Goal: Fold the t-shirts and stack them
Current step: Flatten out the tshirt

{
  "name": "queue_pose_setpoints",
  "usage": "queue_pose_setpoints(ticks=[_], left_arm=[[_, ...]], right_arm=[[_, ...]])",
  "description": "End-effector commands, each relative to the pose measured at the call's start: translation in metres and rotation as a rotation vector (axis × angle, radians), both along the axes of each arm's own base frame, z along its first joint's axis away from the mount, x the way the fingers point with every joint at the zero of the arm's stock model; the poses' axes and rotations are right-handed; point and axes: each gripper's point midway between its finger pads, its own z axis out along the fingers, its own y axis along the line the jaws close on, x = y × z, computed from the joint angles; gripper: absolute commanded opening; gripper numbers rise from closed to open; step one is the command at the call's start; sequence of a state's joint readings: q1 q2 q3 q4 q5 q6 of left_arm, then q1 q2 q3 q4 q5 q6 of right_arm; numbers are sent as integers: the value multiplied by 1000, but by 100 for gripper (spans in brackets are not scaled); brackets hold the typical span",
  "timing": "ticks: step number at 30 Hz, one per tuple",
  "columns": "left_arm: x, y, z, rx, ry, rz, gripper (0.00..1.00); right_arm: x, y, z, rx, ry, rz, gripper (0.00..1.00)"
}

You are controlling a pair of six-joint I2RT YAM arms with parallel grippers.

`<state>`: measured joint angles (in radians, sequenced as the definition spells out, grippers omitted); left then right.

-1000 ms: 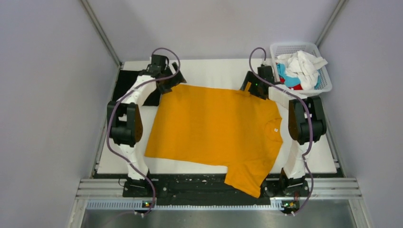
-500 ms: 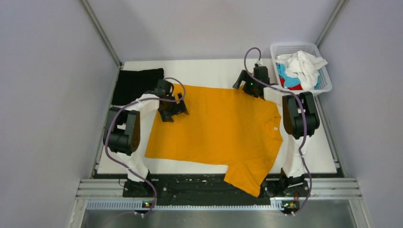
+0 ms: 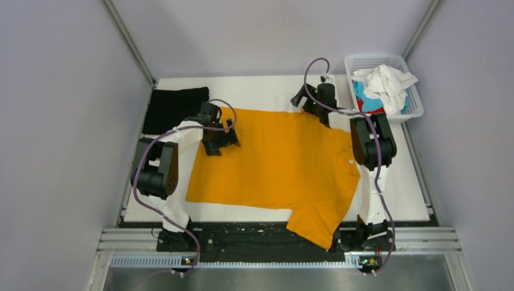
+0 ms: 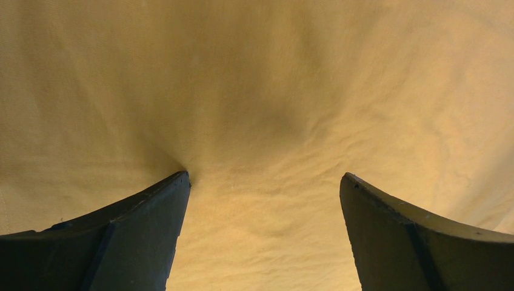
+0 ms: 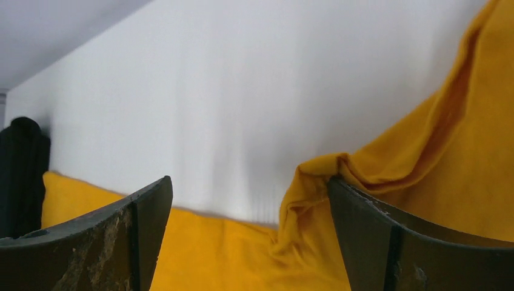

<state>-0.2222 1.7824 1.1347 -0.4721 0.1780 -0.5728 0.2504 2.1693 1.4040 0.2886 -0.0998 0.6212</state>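
A mustard-orange t-shirt point(image 3: 276, 163) lies spread flat on the white table, its white neck label point(image 3: 350, 162) to the right and one sleeve hanging over the near edge. My left gripper point(image 3: 219, 138) is open over the shirt's far-left part, and its fingertips point(image 4: 176, 185) press into the orange cloth point(image 4: 273, 109). My right gripper point(image 3: 304, 102) is open at the shirt's far edge. A bunched fold of orange cloth point(image 5: 315, 182) touches its right finger point(image 5: 363, 224). A folded black t-shirt point(image 3: 176, 108) lies at the far left.
A white mesh basket point(image 3: 409, 109) stands at the far right corner and holds white point(image 3: 385, 82), light-blue point(image 3: 363, 100) and red point(image 3: 376, 111) shirts. Bare white table point(image 5: 242, 91) runs along the far side. Grey walls close in on both sides.
The left arm came off the far-left corner onto the orange shirt, uncovering the black shirt, then held still. The right arm shifted a little left along the far edge.
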Motion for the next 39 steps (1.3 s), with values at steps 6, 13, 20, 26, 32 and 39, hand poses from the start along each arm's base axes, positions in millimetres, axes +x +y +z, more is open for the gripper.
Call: queue_pose_setpoints(ticks=[6,13,20,26,32,39], left_arm=[[-12,14,0,54,-10,18,99],[3,16,30,61,-93,44,99],[38,23,52,131,-154,53,99],[77,34,37,241,-121,82,99],[112,35,14,286,-85,91,99],[143,32,-15,254,-28,95,99]], right_arm=[[91,38,88,-29,-302,-9,97],[40,0,106,-221,-149,-42,97],[-87,-71,41,-429,231,-153,99],[-104,-96,9,-497,338,-173,99],[-70,-113,-16,-496,360,-204,99],[-34,-131,-40,-519,387,-238,98]])
